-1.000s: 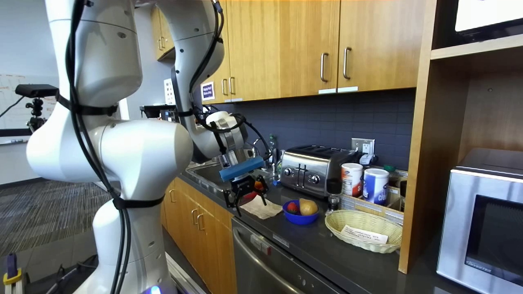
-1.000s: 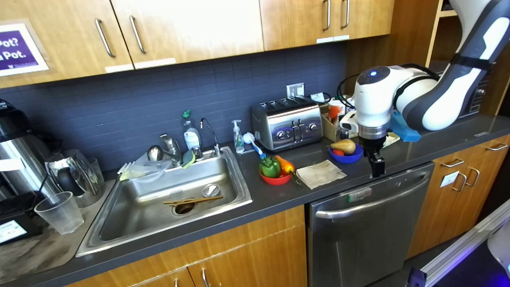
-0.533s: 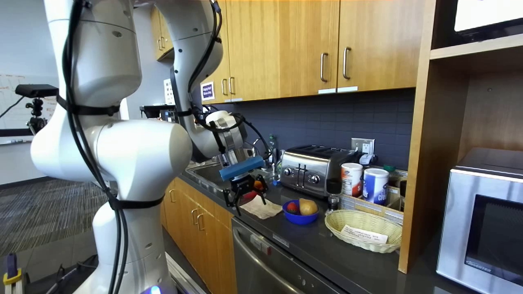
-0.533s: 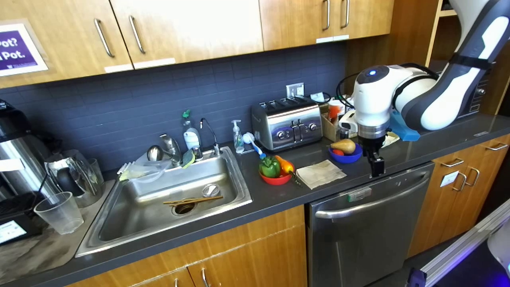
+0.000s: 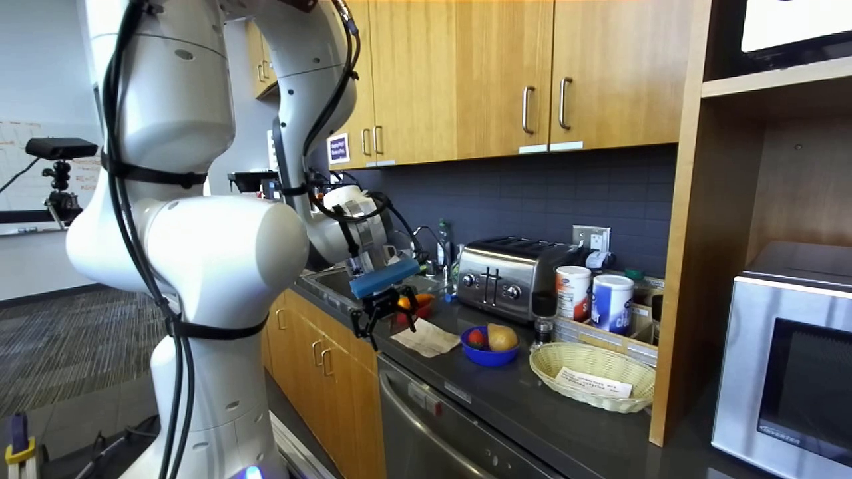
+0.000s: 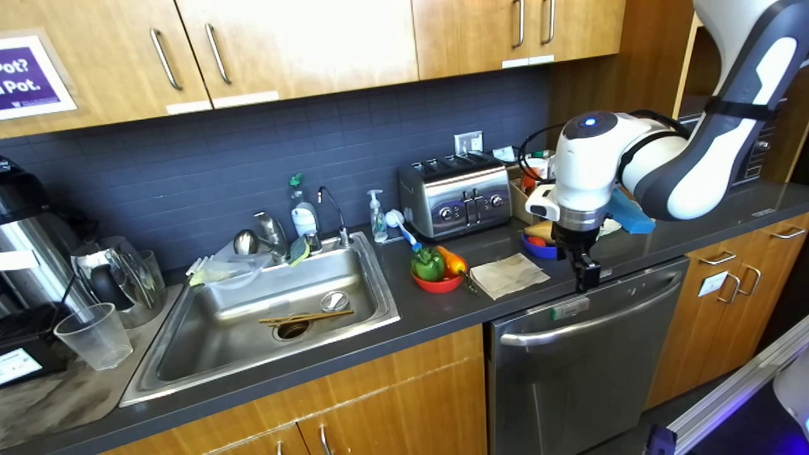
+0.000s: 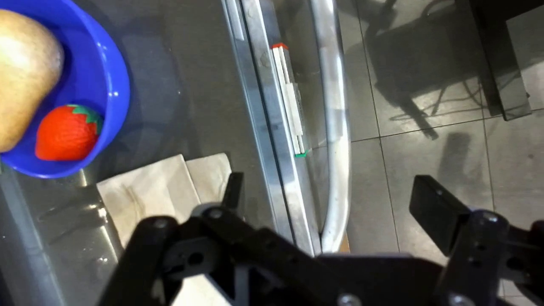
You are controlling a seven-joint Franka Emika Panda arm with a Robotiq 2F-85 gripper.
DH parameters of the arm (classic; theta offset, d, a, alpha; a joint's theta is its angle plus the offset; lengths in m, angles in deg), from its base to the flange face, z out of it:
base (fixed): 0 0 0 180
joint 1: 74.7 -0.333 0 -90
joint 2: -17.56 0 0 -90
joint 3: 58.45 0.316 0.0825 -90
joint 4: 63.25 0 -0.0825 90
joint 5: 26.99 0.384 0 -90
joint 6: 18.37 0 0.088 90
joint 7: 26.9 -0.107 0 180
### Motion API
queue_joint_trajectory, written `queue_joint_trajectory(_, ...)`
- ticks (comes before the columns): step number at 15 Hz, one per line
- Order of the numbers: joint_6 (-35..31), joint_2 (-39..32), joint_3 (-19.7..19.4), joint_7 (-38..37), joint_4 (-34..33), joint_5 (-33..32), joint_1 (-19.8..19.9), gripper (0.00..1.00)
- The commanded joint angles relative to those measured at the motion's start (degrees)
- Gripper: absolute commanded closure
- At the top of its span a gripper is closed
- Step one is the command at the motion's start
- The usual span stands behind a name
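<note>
Wrist view: fingers (image 7: 440, 216) wide apart nr napkin (image 7: 148, 195) & blue bowl (image 7: 119, 91) w/ pear (image 7: 25, 72), strawberry (image 7: 66, 135).

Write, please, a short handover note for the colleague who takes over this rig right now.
Tool: open, holding nothing, near the front edge of the counter, by the dishwasher.
Where things are: the blue bowl holds a pear and a strawberry; the red bowl holds a green pepper and an orange vegetable; a folded napkin lies between the bowls.
Done: both bowls have produce in them; how it got there, the pictures don't show.
Left: no grip is made yet, so a pick would start from open jaws.
</note>
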Motion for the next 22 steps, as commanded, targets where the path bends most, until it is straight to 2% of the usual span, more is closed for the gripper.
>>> queue_joint_trajectory(1,-3.2,-1.8,0.5,2.7,0.0,0.4,-0.6,0.0)
queue_joint_trajectory(5,-6.7,-4.0,1.6,5.1,-0.9,0.6,-1.6,0.0)
queue_joint_trajectory(10,-9.8,-6.7,4.2,8.0,-3.6,3.9,-2.9,0.0)
queue_joint_trajectory(17,-6.7,-6.7,7.4,11.1,-7.3,12.7,-2.8,0.0)
queue_joint_trajectory(22,-3.5,-7.0,7.5,13.4,-11.0,18.0,-2.2,0.0)
